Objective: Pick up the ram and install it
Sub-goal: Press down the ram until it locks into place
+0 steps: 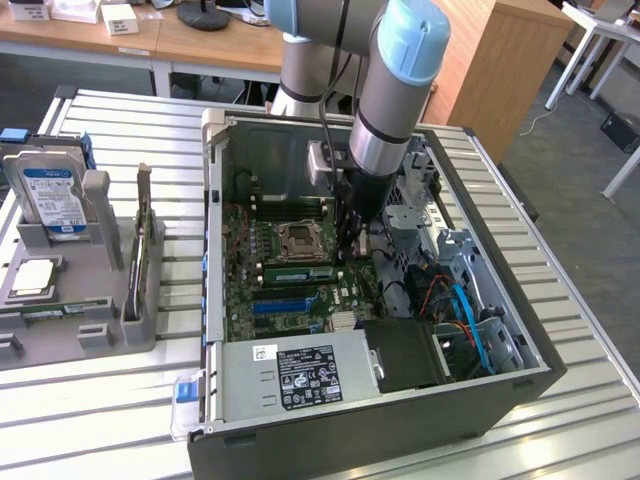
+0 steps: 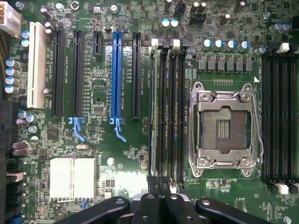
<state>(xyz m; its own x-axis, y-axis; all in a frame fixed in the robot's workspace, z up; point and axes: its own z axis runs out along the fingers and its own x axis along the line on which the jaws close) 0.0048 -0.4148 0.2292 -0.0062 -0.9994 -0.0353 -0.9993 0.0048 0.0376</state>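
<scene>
The ram (image 1: 295, 273) is a thin green stick standing in a motherboard slot beside the empty processor socket (image 1: 300, 238). From the wrist it shows edge-on as a pale green line (image 2: 153, 107) in the slot nearest the long blue slot (image 2: 116, 74). My gripper (image 1: 352, 250) hangs inside the open computer case, just over one end of the ram. Its black fingers are shut together (image 2: 160, 184) at that end of the stick. I cannot tell whether they touch it.
The case walls (image 1: 215, 230) ring the motherboard, with the power supply (image 1: 310, 375) in front and drive cages and cables (image 1: 460, 300) on the exterior view's right. On the exterior view's left, a grey fixture (image 1: 90, 330) holds a hard drive (image 1: 50, 195) and a silver chip (image 1: 30, 278).
</scene>
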